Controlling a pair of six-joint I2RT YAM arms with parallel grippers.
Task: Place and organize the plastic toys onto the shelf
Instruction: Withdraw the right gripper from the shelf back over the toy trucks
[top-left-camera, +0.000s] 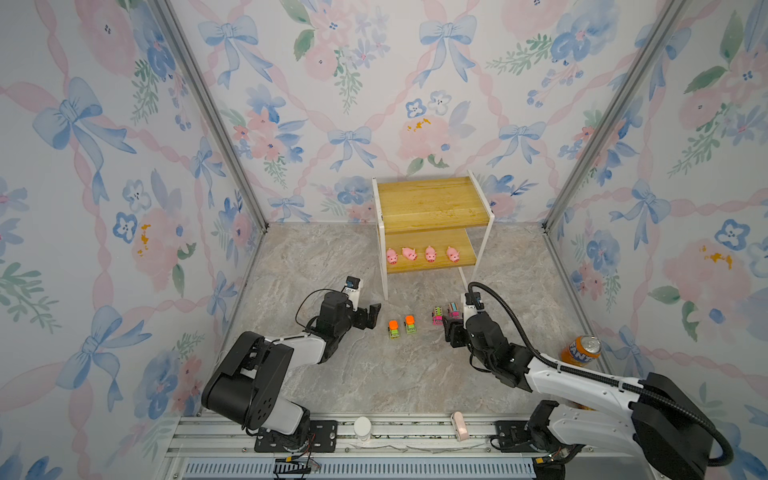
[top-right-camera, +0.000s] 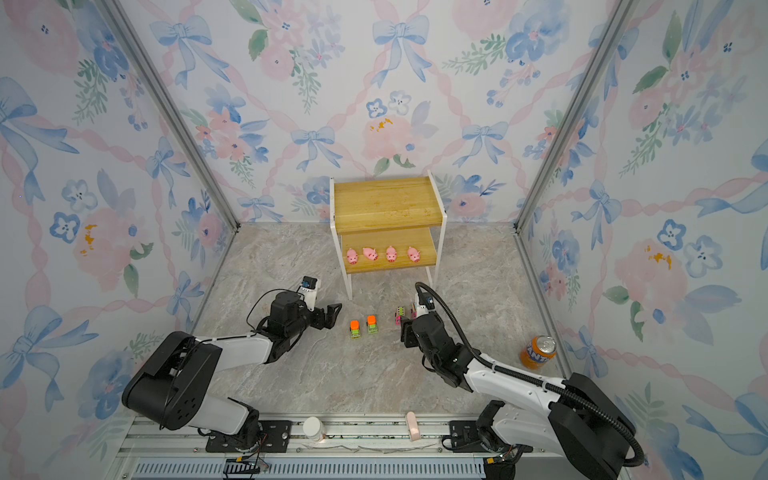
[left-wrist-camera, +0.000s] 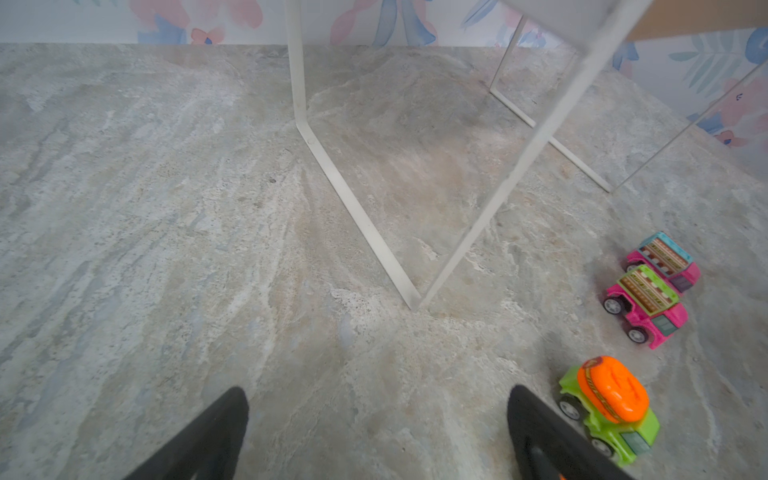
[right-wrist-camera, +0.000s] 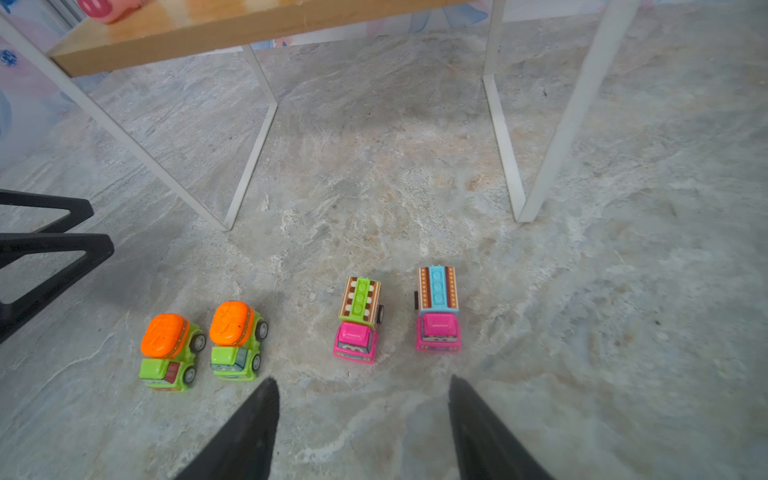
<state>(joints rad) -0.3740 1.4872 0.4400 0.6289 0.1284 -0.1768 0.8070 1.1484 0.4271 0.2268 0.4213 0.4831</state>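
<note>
The shelf stands at the back, with several pink pigs in a row on its lower board. On the floor in front stand two green trucks with orange tops and two pink buses. In the right wrist view the trucks and buses line up side by side. My left gripper is open and empty, just left of the trucks. My right gripper is open and empty, just short of the buses.
An orange soda can stands by the right wall. A white cylinder and a pale pink piece sit on the front rail. The shelf's thin white legs reach the floor just behind the toys. Floral walls close three sides.
</note>
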